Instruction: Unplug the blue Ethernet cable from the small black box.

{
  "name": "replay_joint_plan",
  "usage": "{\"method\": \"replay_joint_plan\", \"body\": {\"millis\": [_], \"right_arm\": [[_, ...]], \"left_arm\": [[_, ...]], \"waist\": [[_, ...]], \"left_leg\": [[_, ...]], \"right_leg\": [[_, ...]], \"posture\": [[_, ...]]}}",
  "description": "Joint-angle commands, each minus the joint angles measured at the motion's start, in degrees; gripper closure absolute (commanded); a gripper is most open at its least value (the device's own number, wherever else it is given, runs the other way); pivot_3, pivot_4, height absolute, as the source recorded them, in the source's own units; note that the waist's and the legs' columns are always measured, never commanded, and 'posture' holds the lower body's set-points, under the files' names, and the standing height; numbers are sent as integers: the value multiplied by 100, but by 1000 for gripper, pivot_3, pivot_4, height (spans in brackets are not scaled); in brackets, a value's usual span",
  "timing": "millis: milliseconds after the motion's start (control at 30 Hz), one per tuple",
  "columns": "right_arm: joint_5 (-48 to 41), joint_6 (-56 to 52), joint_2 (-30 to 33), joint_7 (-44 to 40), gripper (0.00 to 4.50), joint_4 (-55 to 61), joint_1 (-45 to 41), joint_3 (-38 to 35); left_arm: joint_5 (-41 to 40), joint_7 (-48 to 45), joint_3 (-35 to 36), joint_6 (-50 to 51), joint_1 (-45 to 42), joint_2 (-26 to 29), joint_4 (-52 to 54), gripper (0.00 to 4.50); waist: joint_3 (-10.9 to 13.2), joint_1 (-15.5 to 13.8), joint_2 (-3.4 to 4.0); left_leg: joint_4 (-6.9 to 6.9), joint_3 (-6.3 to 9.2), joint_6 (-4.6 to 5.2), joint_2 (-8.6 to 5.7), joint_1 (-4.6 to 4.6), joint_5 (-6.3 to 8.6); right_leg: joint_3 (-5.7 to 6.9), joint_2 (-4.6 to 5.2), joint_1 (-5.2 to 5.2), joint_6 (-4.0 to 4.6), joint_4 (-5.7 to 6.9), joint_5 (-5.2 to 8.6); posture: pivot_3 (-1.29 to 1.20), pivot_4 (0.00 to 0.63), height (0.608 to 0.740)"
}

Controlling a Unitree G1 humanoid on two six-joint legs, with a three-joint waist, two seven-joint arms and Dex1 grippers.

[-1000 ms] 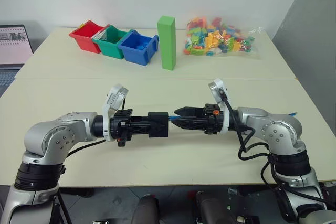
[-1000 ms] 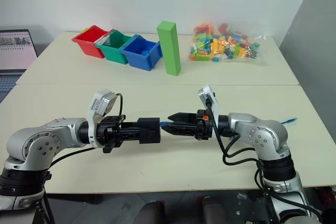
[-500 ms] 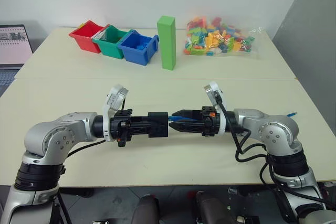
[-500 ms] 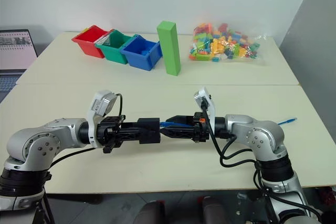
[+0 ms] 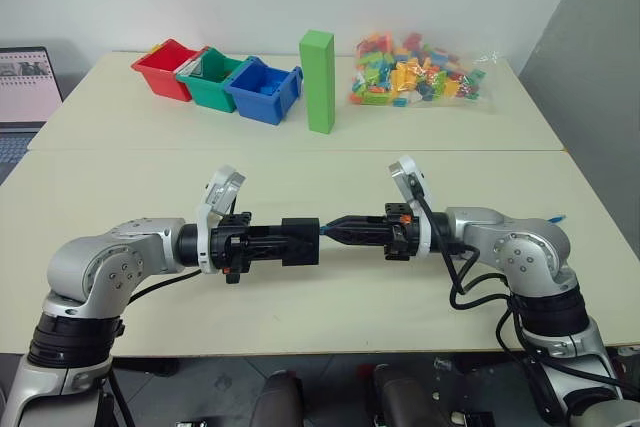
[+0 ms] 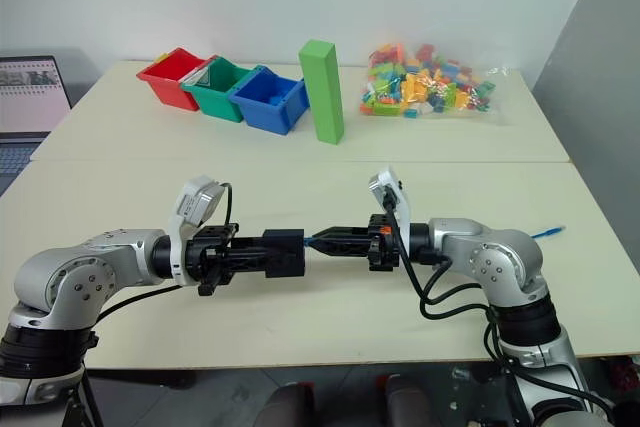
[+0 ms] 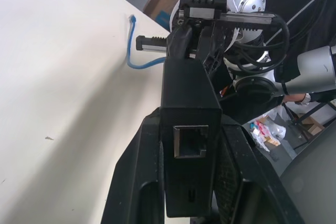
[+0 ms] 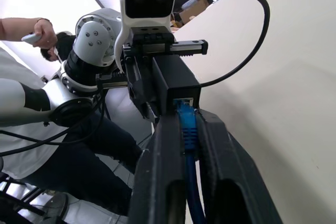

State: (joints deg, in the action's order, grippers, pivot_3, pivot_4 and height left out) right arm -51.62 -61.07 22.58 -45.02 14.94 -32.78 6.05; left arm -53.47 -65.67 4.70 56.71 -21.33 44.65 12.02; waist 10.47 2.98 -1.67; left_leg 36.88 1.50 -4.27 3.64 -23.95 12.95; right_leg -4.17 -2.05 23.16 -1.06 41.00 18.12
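Up close, above the pale table, the two arms meet tip to tip. The left gripper is clamped on the small black box, holding it off the surface, and the right gripper is pinched tight on the blue Ethernet cable right at the box's side. The right wrist view gives what the head views cannot: the blue plug sits in the box's port, with the cord running back between the two black fingers. A person's hand shows beyond the table there too. The left wrist view shows the box's other face, with an empty port, and the cable's loose end lying curled on the table by its edge. Farther back stand three bins in a row, red bin, green bin, blue bin; the blue one holds small blue pieces, the others' contents cannot be made out. Beside them stands an upright green block, then a clear bag of coloured bricks. A laptop sits at far left.
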Motion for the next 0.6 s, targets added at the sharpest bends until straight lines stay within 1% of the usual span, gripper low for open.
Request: {"method": "replay_joint_plan", "body": {"millis": [33, 367, 600], "right_arm": [[71, 86, 51, -73, 4468, 259, -112, 119], [214, 139, 123, -134, 4468, 291, -79, 206], [142, 39, 592, -316, 4468, 125, 84, -45]], "left_arm": [[-73, 42, 106, -109, -56, -73, 159, 3699], [-128, 134, 177, -66, -83, -149, 134, 3699], [-98, 74, 296, -86, -15, 1, 66, 3699]], "waist": [[0, 1, 0], [0, 0, 0], [0, -1, 0]], "left_leg": [[0, 1, 0, 0, 0, 0], [0, 0, 0, 0, -1, 0], [0, 0, 0, 0, -2, 0]], "right_leg": [[1, 0, 0, 0, 0, 0], [0, 0, 0, 0, 0, 0], [0, 0, 0, 0, -2, 0]], "posture": [[0, 150, 740], [0, 150, 740], [0, 150, 740]]}}
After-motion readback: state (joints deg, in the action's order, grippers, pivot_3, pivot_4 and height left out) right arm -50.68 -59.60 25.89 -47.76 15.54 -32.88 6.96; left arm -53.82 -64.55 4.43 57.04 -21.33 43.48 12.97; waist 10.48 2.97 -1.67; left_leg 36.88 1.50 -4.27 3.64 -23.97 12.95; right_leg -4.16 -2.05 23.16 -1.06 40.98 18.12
